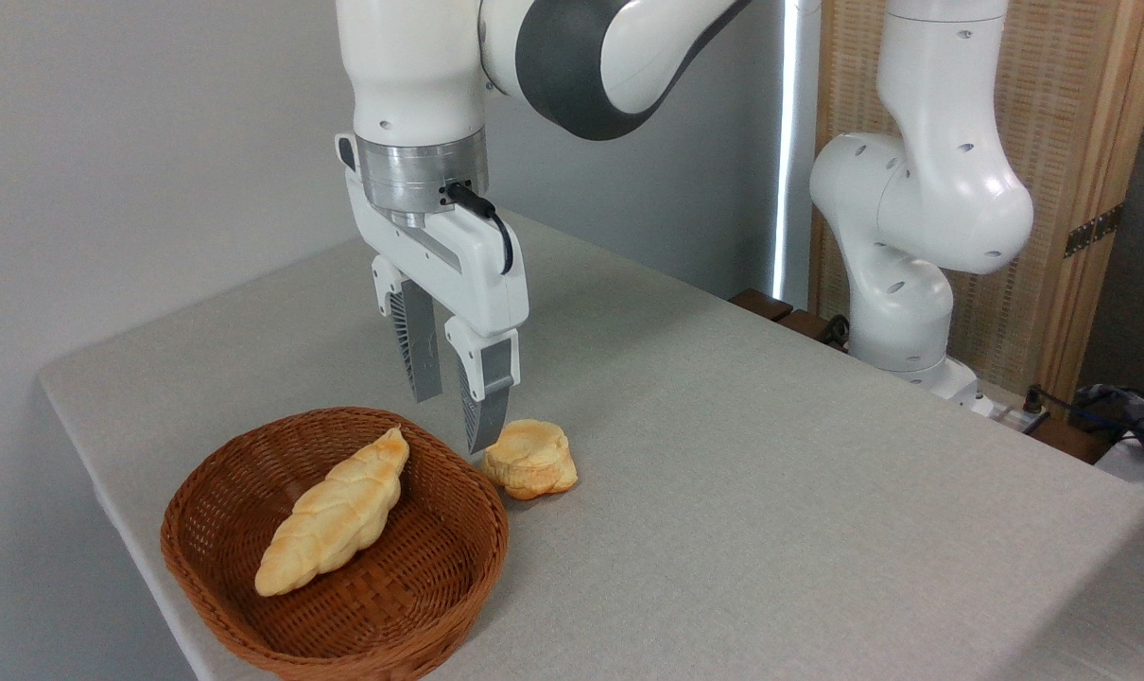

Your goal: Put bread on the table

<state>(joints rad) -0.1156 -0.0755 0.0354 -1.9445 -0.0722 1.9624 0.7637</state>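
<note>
The bread (334, 513), a long braided golden loaf, lies diagonally inside the brown wicker basket (251, 619) at the table's front left. My gripper (451, 418) hangs open above the basket's far rim, fingers pointing down, with nothing between them. Its right fingertip sits close beside the small round bun (531, 460), which rests on the table (771, 454) just right of the basket. The loaf is a little below and to the left of the fingertips, apart from them.
The arm's white base (898, 312) stands at the table's far right edge, with cables behind it. A grey wall runs along the left and back; a wooden screen stands at the right rear.
</note>
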